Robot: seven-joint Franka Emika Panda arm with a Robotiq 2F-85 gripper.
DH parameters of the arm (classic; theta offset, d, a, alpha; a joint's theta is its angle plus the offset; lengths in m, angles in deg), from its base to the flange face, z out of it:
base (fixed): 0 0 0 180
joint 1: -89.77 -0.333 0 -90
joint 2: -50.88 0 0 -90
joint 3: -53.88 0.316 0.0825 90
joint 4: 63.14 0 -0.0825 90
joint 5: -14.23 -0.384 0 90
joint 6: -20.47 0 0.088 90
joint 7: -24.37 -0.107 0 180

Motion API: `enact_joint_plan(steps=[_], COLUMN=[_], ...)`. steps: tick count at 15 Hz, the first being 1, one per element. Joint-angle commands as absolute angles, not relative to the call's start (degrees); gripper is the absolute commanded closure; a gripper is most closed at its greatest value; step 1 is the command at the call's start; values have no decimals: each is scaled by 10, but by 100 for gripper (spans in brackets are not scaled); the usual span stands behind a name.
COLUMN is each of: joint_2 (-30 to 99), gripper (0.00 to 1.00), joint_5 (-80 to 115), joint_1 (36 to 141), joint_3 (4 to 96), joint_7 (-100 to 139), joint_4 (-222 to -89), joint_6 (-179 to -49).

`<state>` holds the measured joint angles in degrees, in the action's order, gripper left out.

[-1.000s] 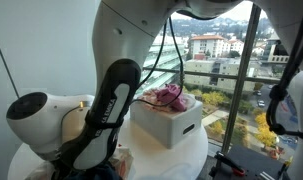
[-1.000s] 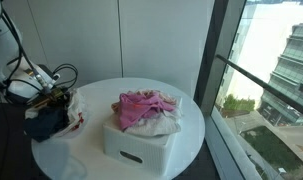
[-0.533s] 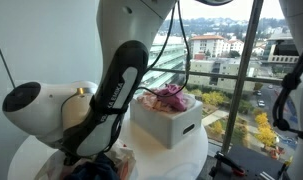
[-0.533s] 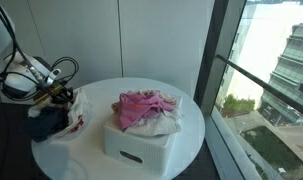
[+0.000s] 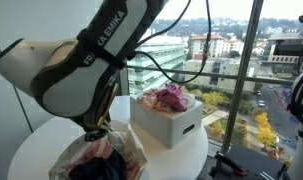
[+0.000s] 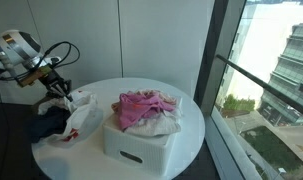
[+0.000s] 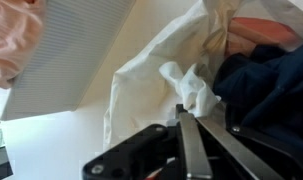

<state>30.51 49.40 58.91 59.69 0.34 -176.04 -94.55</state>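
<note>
A white plastic bag [image 6: 81, 106] hangs just below the claw [image 6: 54, 86], pinched between its pressed-together fingers.

In an exterior view the bin [image 6: 136, 150] stood on the round table [image 6: 191, 125] at lower centre, with a heap of clothes [image 6: 143, 108] in its top and the window [image 6: 266, 80] filling the right side. Left of the bin, near the table's left edge, the plastic bag [image 6: 83, 112] lay touching the garment [image 6: 49, 122] on its left, its upper end at the gripper [image 6: 57, 88] above. In the wrist view the plastic bag sat at centre, the garment at right and the bin at upper left.
</note>
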Motion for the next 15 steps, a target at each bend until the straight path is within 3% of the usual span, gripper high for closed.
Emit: enact_joint_plan(steps=[1,10,12,15], joint_2=[342,393,407,409], gripper=[98,99,95,98], joint_5=[423,421,432,459], joint_1=[640,710,722,727], joint_3=[625,633,632,635], joint_7=[74,164,167,155], joint_4=[-1751,-1734,-1754,-1769], joint_6=[-819,-749,-782,-844])
